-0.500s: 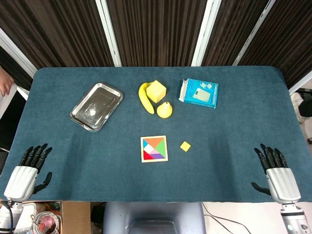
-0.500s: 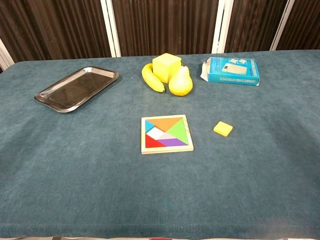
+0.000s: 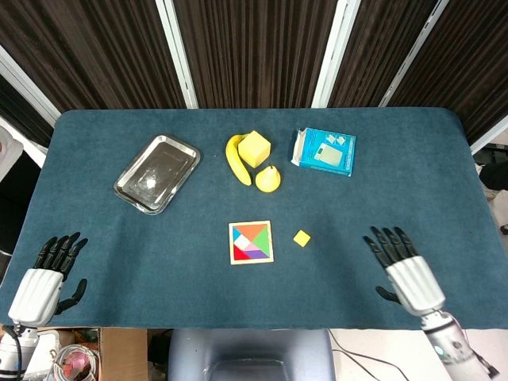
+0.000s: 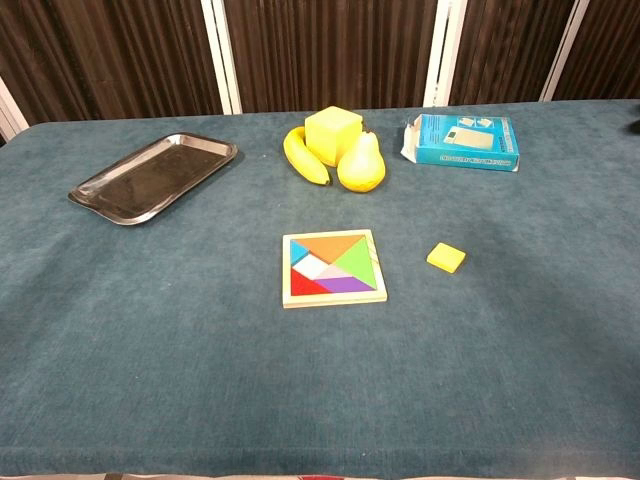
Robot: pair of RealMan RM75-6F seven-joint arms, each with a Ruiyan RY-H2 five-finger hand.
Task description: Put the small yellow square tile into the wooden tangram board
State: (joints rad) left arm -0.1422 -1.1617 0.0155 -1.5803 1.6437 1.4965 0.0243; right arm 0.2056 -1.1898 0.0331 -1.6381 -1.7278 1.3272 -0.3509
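Observation:
The small yellow square tile [image 3: 302, 237] [image 4: 446, 257] lies flat on the blue cloth, just right of the wooden tangram board [image 3: 251, 242] [image 4: 333, 268], which holds several coloured pieces. My right hand [image 3: 405, 270] hovers open near the table's front edge, to the right of the tile, fingers spread and empty. My left hand [image 3: 46, 275] hovers open at the front left corner, far from the board. Only a fingertip of my right hand shows in the chest view.
A steel tray [image 3: 156, 173] sits at the back left. A banana [image 3: 234, 161], a yellow cube [image 3: 254, 148] and a pear [image 3: 267, 179] cluster behind the board. A blue box [image 3: 325, 151] lies at the back right.
My right hand has moved left and slightly forward over the table, toward the tile. The left hand has barely shifted. Tile and board are unmoved.

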